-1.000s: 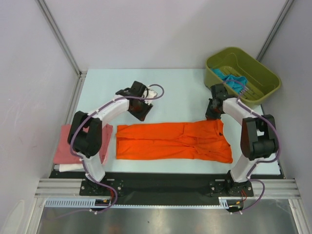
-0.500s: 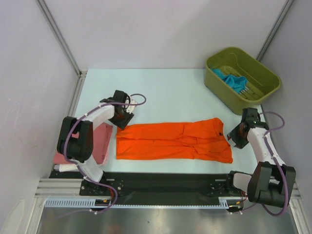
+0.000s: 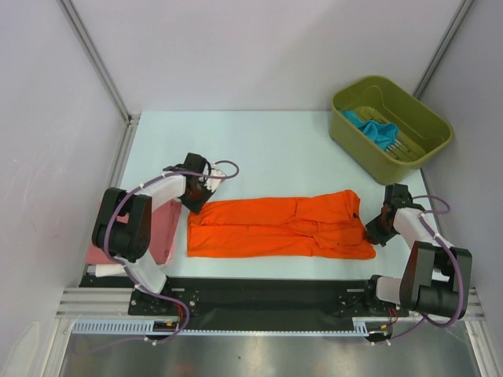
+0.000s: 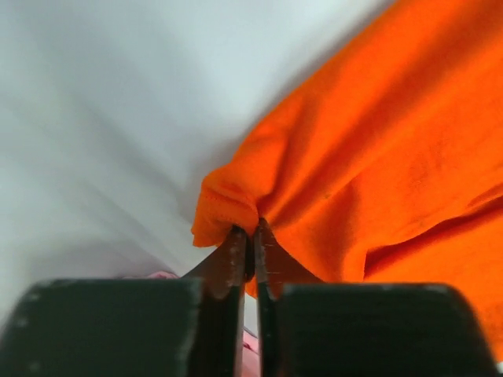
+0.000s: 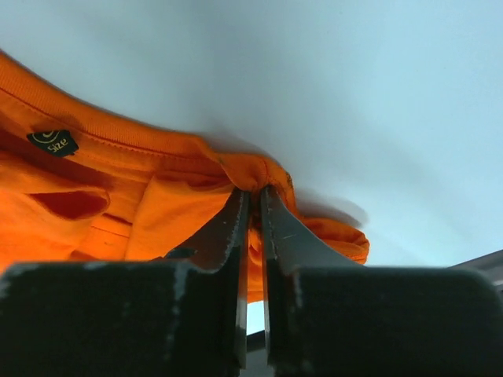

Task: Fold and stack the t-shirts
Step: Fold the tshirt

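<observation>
Looked down on a pale table [image 3: 275, 145] with the orange t-shirt [image 3: 275, 228] lying flat as a long folded strip, running from 9 to 3 o'clock across the near half. Found the left gripper [image 3: 194, 204] at the strip's 10 o'clock corner, jaws pressed together on a small bunched tuck of orange cloth (clearest in the left wrist view, with the corner puckered up around the tips). Found the right gripper [image 3: 376, 228] at the 3 o'clock end, by the collar, jaws likewise pinching a fold of the orange cloth. Caught a dark size label [image 5: 53, 142] inside the neckline in the right wrist view. Placed the pink t-shirt [image 3: 167, 232] at 8 o'clock, folded, just beside the orange one and partly under the left arm, resting on the white t-shirt [image 3: 110, 270]. Placed the teal t-shirt [image 3: 376, 129] crumpled inside an olive-green bin [image 3: 369, 155] at 2 o'clock.
</observation>
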Robot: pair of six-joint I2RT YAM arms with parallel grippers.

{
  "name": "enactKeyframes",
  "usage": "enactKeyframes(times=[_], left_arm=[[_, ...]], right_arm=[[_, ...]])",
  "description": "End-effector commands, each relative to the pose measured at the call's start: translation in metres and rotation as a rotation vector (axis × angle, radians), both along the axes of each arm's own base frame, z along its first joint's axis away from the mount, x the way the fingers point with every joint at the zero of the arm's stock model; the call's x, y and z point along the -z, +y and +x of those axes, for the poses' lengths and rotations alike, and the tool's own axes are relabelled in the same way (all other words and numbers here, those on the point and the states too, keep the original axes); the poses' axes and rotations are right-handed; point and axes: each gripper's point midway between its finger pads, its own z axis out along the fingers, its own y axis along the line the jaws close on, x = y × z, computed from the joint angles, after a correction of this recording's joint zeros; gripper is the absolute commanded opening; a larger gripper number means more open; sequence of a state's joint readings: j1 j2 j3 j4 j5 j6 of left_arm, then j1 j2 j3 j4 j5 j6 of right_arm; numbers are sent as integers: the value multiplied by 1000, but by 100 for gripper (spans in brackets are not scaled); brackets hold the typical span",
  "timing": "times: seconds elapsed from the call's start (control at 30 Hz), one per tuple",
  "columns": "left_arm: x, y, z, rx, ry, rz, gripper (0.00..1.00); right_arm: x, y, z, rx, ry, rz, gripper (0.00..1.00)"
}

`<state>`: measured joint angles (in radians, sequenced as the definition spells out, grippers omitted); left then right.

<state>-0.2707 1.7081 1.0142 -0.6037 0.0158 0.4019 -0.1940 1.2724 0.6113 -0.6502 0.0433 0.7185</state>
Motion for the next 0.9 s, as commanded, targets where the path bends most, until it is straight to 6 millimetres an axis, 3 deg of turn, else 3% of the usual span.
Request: enactKeyframes(times=[0.0, 0.07, 0.2, 0.37, 0.47, 0.5, 0.57, 0.6, 0.63, 0.67, 0.73, 0.77, 0.87], left_arm=[[15, 4, -23, 39, 68, -10, 3], [18, 3, -37, 53, 94, -29, 0], [18, 4, -64, 117, 142, -49, 0], [22, 9, -118, 256, 251, -59, 0], [19, 10, -140, 333, 286, -85, 0], [16, 9, -143, 370, 279, -97, 0], [15, 8, -157, 412, 308, -116, 0], [13, 4, -159, 443, 295, -132, 0], [14, 1, -160, 464, 289, -133, 1], [16, -1, -163, 476, 291, -136, 1], [16, -14, -166, 507, 284, -167, 0], [14, -20, -168, 514, 286, -186, 0], [8, -38, -174, 545, 283, -243, 0]], right_arm=[[13, -4, 22, -21, -56, -20, 6], [13, -6, 34, -49, -68, -42, 0], [5, 2, 67, -166, -100, -107, 0], [-4, 13, 112, -246, -149, -151, 0], [-8, 18, 142, -275, -189, -159, 0], [-3, 27, 150, -311, -182, -158, 0], [-14, 47, 181, -384, -232, -164, 0], [-3, 53, 187, -406, -207, -158, 0], [-15, 62, 210, -423, -256, -159, 0], [-16, 69, 219, -437, -265, -158, 0], [-8, 85, 234, -468, -261, -156, 0], [-19, 92, 253, -473, -302, -159, 0], [-22, 112, 285, -487, -327, -162, 0]])
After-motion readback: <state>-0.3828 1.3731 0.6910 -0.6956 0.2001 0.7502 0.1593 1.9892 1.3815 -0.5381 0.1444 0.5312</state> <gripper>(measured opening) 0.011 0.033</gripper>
